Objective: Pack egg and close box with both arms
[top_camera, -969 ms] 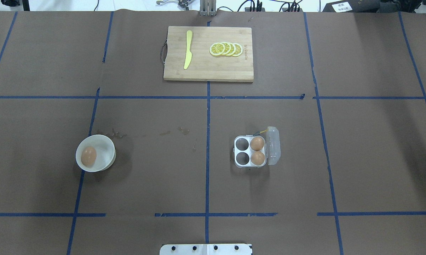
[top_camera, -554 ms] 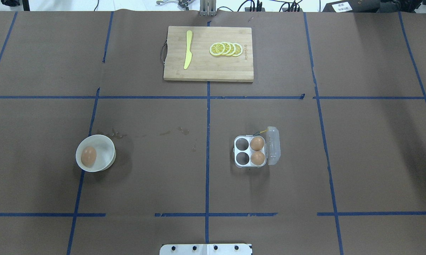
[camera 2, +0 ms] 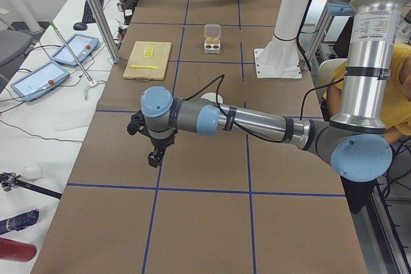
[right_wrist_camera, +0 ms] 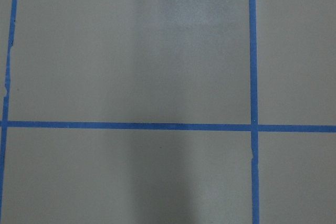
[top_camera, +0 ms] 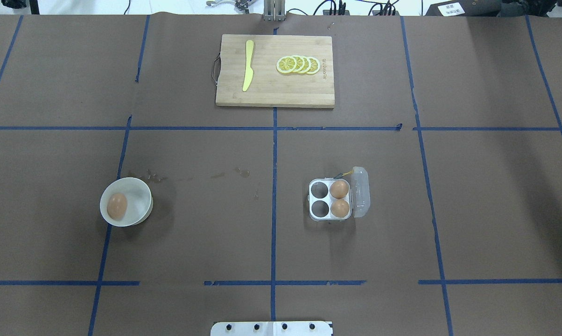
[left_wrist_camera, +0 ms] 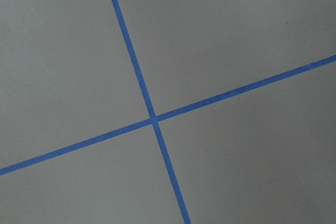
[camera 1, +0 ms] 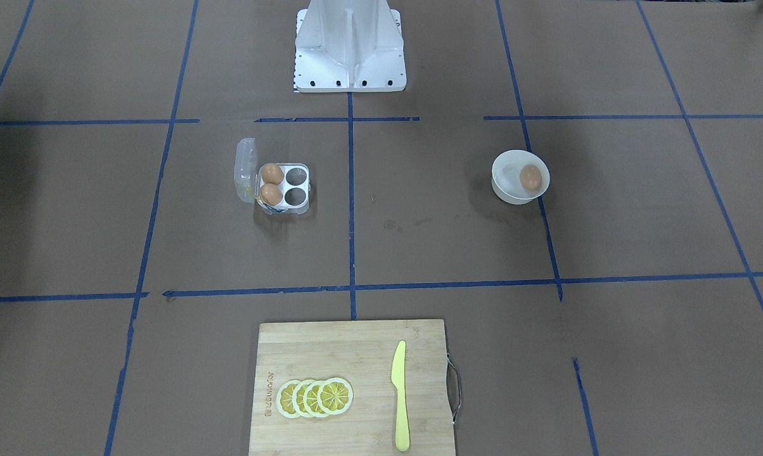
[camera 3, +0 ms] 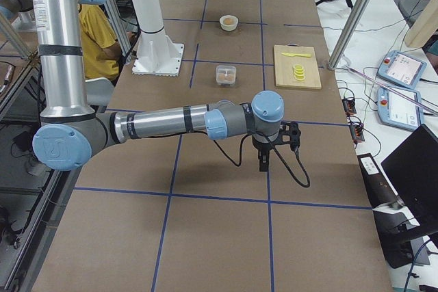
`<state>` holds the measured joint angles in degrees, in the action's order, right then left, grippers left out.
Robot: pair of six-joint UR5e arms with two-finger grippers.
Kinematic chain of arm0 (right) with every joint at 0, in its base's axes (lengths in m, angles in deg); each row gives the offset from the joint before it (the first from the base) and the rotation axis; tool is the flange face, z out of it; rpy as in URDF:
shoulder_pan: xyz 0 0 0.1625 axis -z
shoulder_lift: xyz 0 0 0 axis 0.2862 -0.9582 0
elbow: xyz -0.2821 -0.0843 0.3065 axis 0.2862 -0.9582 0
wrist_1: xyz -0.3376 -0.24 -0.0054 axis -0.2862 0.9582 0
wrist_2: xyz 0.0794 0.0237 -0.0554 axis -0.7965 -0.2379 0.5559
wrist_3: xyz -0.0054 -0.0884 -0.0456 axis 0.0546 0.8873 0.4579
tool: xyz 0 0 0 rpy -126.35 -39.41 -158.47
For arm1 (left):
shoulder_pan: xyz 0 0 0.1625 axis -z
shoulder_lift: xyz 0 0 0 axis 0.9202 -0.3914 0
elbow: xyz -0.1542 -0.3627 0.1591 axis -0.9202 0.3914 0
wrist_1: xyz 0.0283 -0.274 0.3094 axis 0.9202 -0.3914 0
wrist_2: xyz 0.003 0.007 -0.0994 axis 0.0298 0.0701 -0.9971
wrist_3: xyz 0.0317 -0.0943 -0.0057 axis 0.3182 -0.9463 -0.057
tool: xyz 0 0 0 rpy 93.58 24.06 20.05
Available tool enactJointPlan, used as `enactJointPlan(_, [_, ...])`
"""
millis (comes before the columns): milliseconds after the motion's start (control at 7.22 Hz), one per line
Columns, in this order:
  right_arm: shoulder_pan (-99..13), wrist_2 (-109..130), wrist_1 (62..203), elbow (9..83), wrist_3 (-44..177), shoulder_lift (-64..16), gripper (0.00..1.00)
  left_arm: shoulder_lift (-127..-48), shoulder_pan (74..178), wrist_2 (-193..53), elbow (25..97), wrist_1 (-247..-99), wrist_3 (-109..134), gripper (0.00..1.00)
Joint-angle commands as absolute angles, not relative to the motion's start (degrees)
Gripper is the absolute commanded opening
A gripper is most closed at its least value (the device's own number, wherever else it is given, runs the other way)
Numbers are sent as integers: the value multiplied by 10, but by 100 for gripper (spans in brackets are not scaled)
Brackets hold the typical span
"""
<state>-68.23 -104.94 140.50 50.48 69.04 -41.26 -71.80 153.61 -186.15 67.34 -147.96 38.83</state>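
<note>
The egg [top_camera: 117,206] lies in a white bowl [top_camera: 143,193] at the table's left; it also shows in the front-facing view [camera 1: 530,177]. The box [top_camera: 319,200] stands right of centre with its clear lid [top_camera: 361,192] swung open to the right. Two look-alike eggs [top_camera: 340,199] fill its right cups; its left two cups are empty. My left gripper [camera 2: 154,156] hangs over bare table far left of the bowl. My right gripper [camera 3: 263,162] hangs over bare table far right of the box. Both show only in side views, so I cannot tell whether they are open or shut.
A wooden cutting board [top_camera: 271,95] with a yellow knife [top_camera: 248,65] and lemon slices [top_camera: 298,64] lies at the far middle. The white pedestal [camera 1: 350,50] stands at the robot's side. Blue tape lines cross the brown table cover.
</note>
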Motion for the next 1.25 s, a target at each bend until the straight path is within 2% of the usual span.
enactJointPlan(0, [-654,-1058,1405,514,685,-412,100,-721,1455,-1859,705,-1554,270,100])
enactJointPlan(554, [-630,-1064,1404,532,684,-411,100,-740,1233,-1732,816,-1572,-89,100])
enactJointPlan(969, [-626,-1064,1406,529,684,-411,100,-766,1123,-1709,830,-1552,-276,100])
enactJointPlan(1108, [-622,-1065,1406,525,684,-411,100,-779,1080,-1636,830,-1516,-300,100])
